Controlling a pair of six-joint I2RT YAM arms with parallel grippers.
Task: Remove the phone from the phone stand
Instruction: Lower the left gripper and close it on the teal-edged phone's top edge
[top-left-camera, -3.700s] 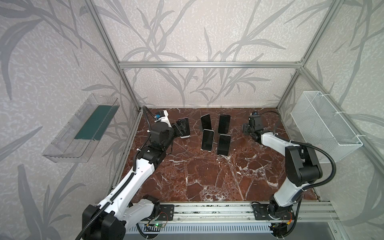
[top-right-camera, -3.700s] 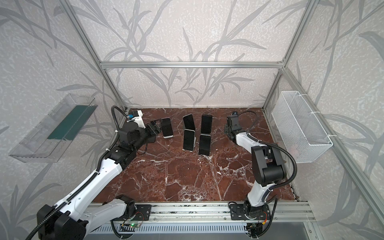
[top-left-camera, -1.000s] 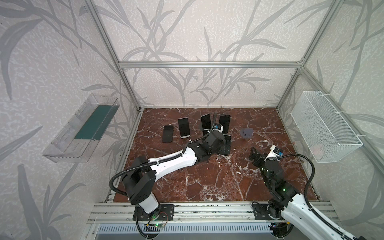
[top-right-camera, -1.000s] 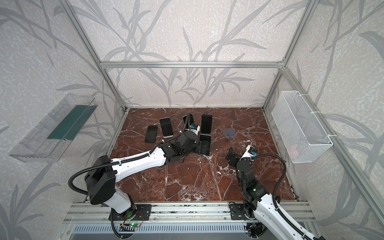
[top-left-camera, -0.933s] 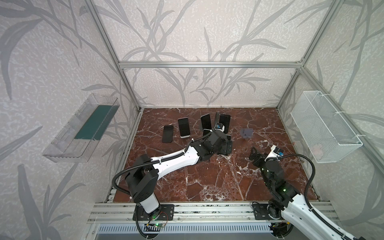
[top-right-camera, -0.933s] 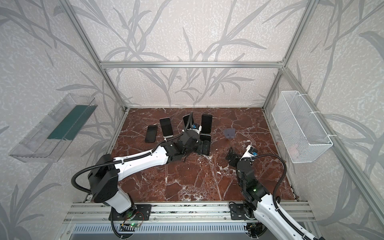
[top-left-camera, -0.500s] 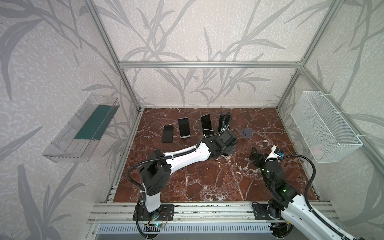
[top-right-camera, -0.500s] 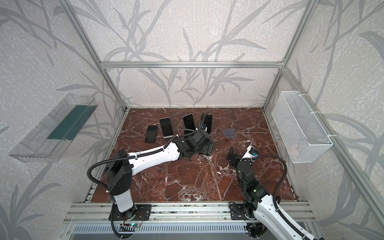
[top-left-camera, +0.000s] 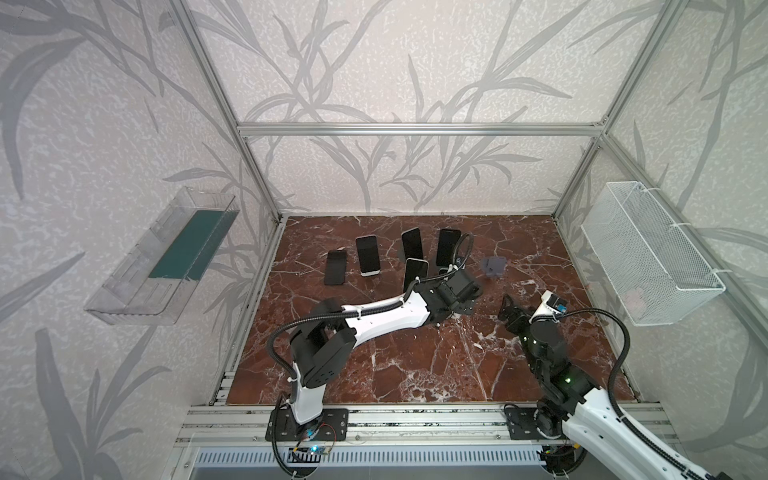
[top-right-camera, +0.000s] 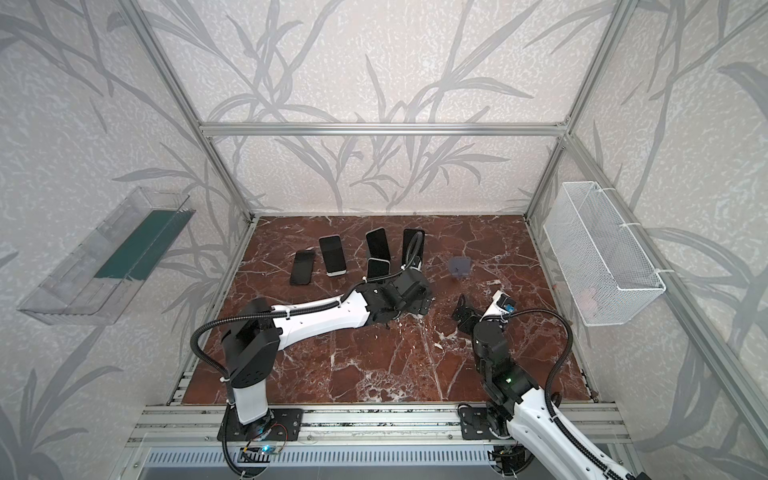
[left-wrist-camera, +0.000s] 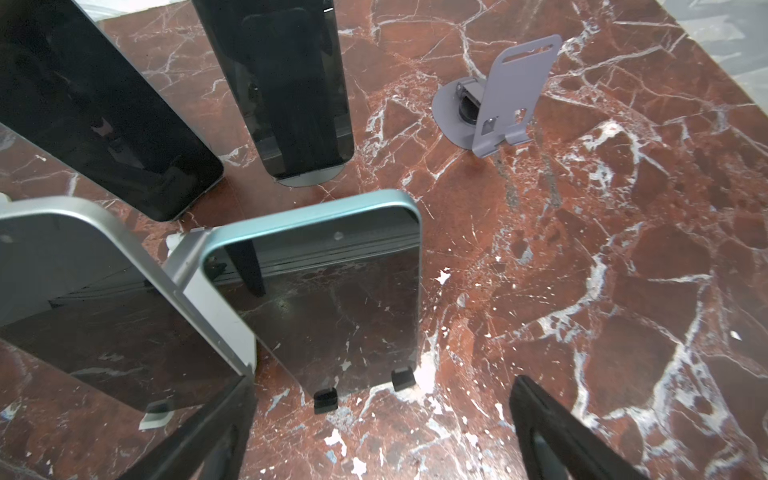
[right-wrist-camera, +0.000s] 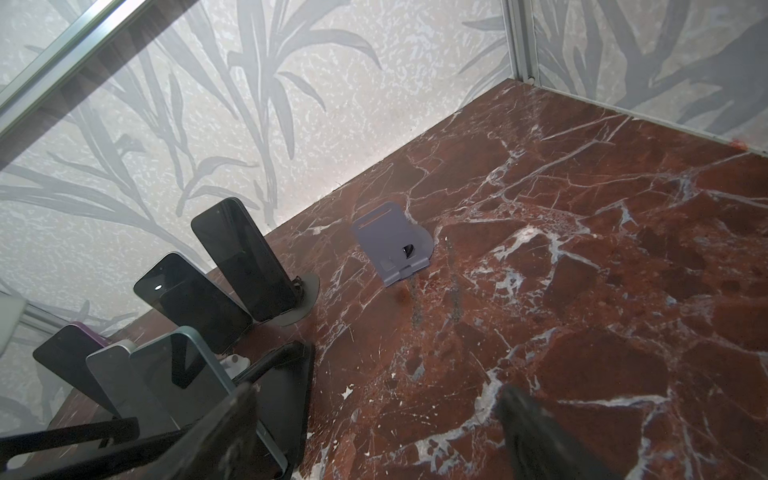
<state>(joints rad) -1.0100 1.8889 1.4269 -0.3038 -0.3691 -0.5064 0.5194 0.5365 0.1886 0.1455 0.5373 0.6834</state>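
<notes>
left gripper (left-wrist-camera: 382, 388) agape before teal phone (left-wrist-camera: 332, 299)

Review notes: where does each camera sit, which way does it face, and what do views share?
Top views: high at the front, looking down on the red marble tabletop; both white arms show.
Left wrist: behind the left end effector, facing the teal-edged phone on its black stand; both black fingers show.
Right wrist: behind the right end effector, facing the back wall; both fingers show.
Shared: all show the empty grey phone stand.
</notes>
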